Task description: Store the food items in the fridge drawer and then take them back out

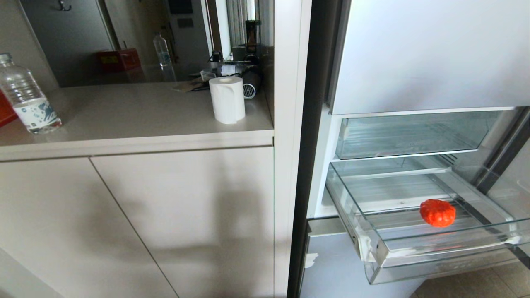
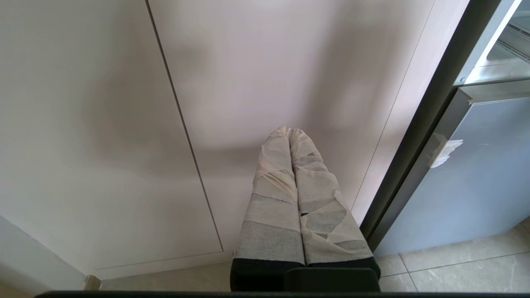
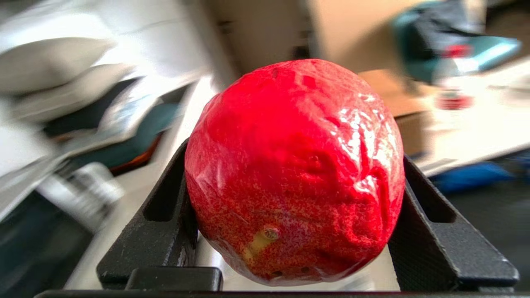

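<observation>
In the head view, the wide clear plastic fridge drawer (image 1: 414,248) with a ribbed base and thick front lip is seen pulled out below a second clear upper drawer (image 1: 405,134). An orange-red, bumpy-skinned round fruit (image 1: 437,212) is seen resting on the ribbed base, toward the drawer's front right part. The pale blue-grey glossy fridge door front (image 1: 430,54) is seen above. To the left, a beige counter (image 1: 124,116) is shown over plain cabinet doors; on it are set a white paper roll (image 1: 227,99) and, well apart at the far left, a clear plastic water bottle (image 1: 25,96). Neither arm is seen here.

In the left wrist view, the left gripper (image 2: 290,131) is shown with its cloth-wrapped fingers (image 2: 275,198) pressed together and nothing held, pointed at the cabinet doors beside the fridge's dark edge.

In the right wrist view, the right gripper (image 3: 296,194) is shown with its black fingers (image 3: 165,215) spread wide and clamped on either side of a wrinkled, glossy red round fruit (image 3: 296,165). The background is blurred, and its contents cannot be told.
</observation>
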